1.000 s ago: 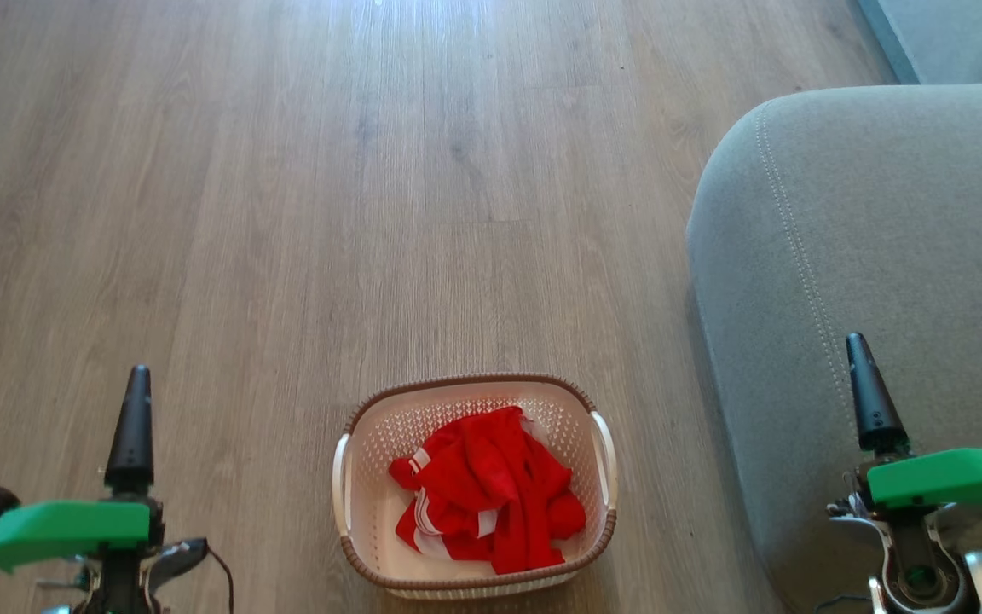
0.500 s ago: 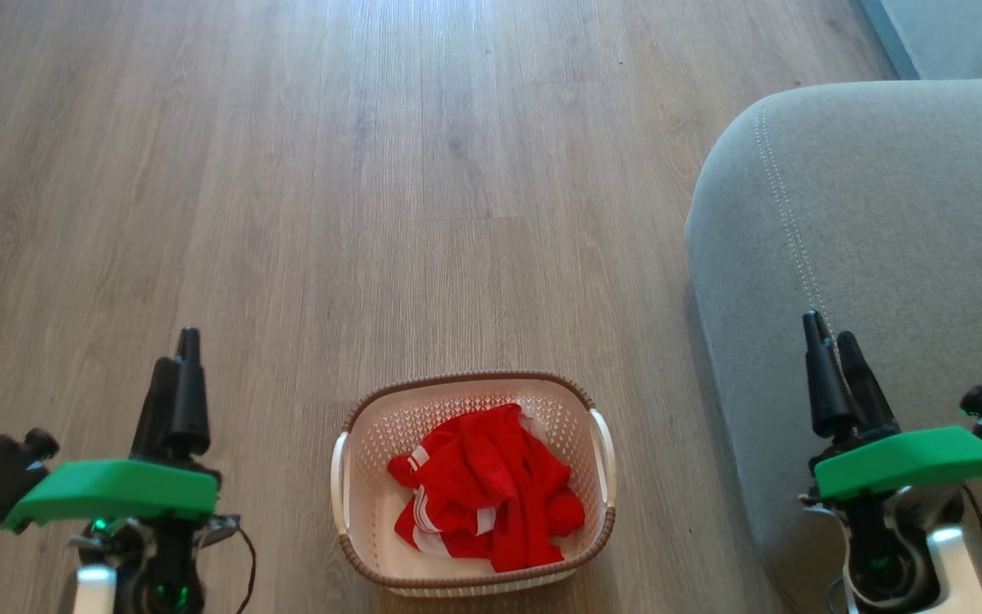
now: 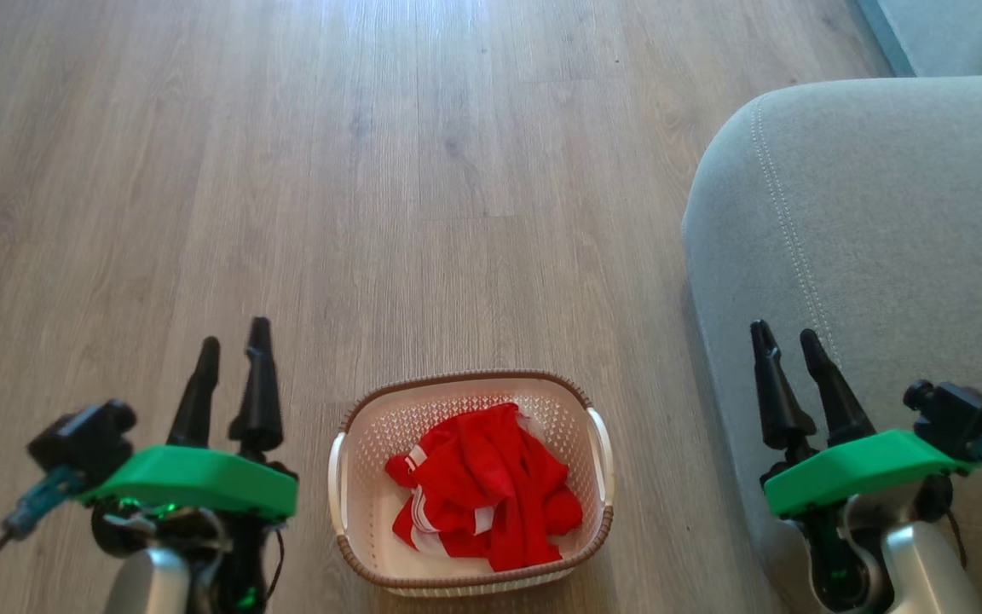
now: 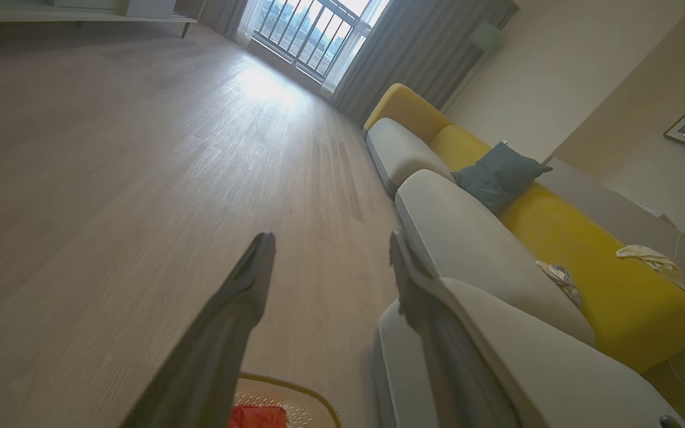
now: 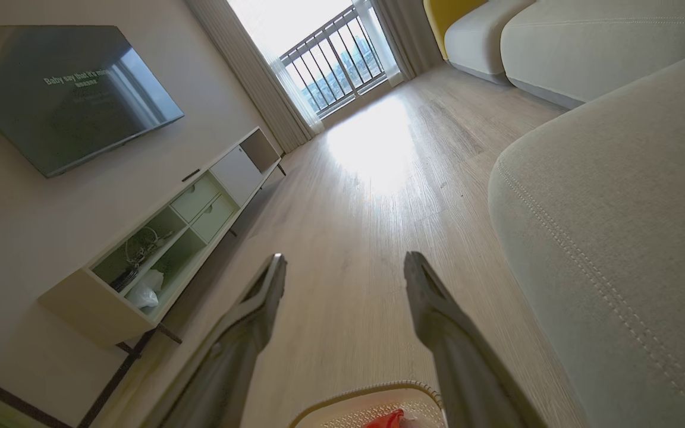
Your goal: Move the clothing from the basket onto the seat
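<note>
The red clothing [image 3: 482, 486] with white stripes lies bunched in the cream basket [image 3: 346, 477] on the wooden floor, bottom centre of the head view. The grey-green seat [image 3: 883, 222] fills the right side. My left gripper [image 3: 233, 337] stands open left of the basket, its fingers empty. My right gripper [image 3: 785, 333] stands open right of the basket, over the seat's edge, also empty. The left wrist view catches the basket rim [image 4: 295, 386] and a bit of red clothing [image 4: 257, 416] below my left gripper [image 4: 330, 238]. In the right wrist view my right gripper [image 5: 342, 258] is above the basket rim [image 5: 366, 395].
Wood floor [image 3: 372, 170] stretches ahead. A yellow sofa back [image 4: 586, 249] with a blue cushion [image 4: 500, 175] runs along the wall. A low TV cabinet [image 5: 158, 238] and a wall TV [image 5: 63, 89] stand opposite. A balcony window [image 5: 330, 59] is at the far end.
Both arms have swung inward toward the basket and turned, so each gripper's two fingers now show apart. The basket and clothing have stayed put.
</note>
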Available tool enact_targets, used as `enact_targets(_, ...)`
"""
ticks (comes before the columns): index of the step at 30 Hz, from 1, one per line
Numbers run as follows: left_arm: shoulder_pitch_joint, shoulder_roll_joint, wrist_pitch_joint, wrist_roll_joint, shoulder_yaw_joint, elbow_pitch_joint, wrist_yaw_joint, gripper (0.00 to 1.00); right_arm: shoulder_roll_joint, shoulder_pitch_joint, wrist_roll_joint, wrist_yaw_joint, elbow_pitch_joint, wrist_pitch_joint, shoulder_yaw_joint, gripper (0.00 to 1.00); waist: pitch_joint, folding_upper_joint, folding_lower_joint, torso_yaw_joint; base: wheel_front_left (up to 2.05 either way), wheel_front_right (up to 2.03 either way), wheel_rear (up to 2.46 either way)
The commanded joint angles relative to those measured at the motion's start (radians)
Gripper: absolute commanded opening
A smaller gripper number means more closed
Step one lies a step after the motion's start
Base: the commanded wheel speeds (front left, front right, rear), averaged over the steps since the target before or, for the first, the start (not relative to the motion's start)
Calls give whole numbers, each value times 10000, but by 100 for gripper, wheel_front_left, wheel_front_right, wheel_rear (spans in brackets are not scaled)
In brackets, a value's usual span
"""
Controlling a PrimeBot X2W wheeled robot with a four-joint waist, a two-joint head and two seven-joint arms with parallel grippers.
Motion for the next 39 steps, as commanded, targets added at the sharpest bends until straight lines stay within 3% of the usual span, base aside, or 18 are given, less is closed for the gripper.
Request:
enact_targets(1,-477,184,-128,411,-24,-483,132,100,-99,-625,-349,0,-378,-178,204,100,4,0,0,-9,0,0,0)
enact_targets(13,-583,865,-485,1924,-1611,227,1414,100,-108,-649,-1767,0,-288,-535,432,100,-57,0,0,-19,0,0,0)
enact_targets(28,-716,1121,-901,3476,-2082,-309,2969,100,-120,-762,-2821,0,-397,-951,662,100,-180,0,0,-38,0,0,0)
enact_targets(35,-675,1118,-1109,4263,-2278,-560,3260,100,-125,-762,-3411,0,-372,-1159,754,100,-240,0,0,-67,0,0,0)
enact_targets(39,-503,1000,-1228,4440,-2280,-222,3036,100,-129,-731,-3193,0,-140,-1278,657,100,-282,0,0,-78,0,0,0)
